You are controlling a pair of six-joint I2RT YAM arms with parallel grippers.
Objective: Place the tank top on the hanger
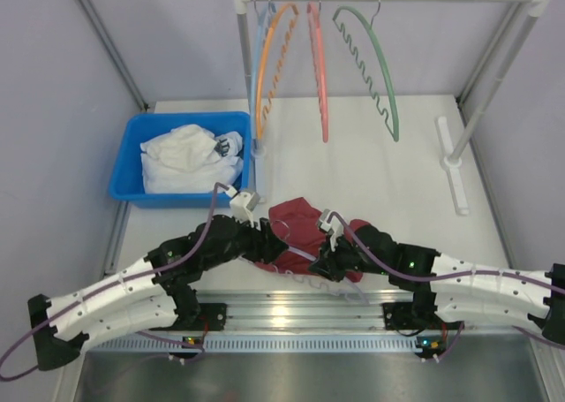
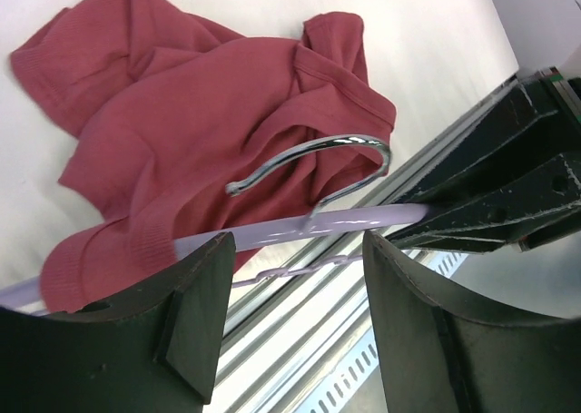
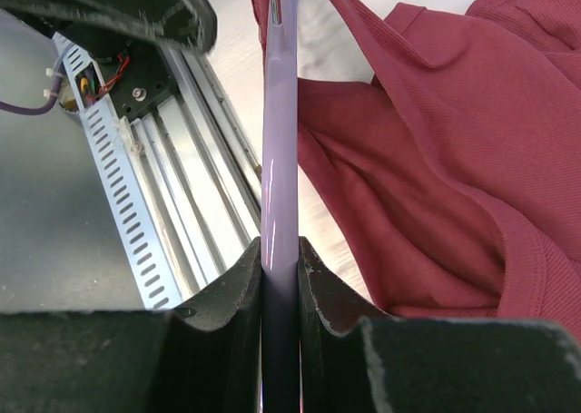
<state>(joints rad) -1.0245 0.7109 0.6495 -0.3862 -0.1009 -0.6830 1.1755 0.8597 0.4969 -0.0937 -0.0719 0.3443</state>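
Right gripper (image 3: pixel 280 254): pinches one arm of the thin pale lavender arched plastic hanger (image 3: pixel 280 141), jaws almost closed, plastic filling the gap between them. Left gripper (image 2: pixel 295 245): hangs wide open, grips nothing, frames the hanger's curved metal hook (image 2: pixel 313 150) without touching it. Dark red sleeveless fabric tank top (image 2: pixel 182 113): crumpled on the white table (image 1: pixel 397 172), at 12 o'clock from both grippers in the overhead view. Seems partly done at best: a ribbed edge of the cloth draped over the hanger's arm toward its 9 o'clock end, as seen from the left wrist. Cannot tell threaded-through from merely lying across. Probably leaves both shoulders to seat properly and the bunched cloth to pull straight. Hanger's long axis: roughly 9 to 3 o'clock, alongside the ribbed metal rail (image 1: pixel 291 309) at the table's near edge. Hook: toward 12 o'clock, over the cloth. Wavy lower bar (image 2: pixel 290 270): on the 6 o'clock side, nearest the rail.
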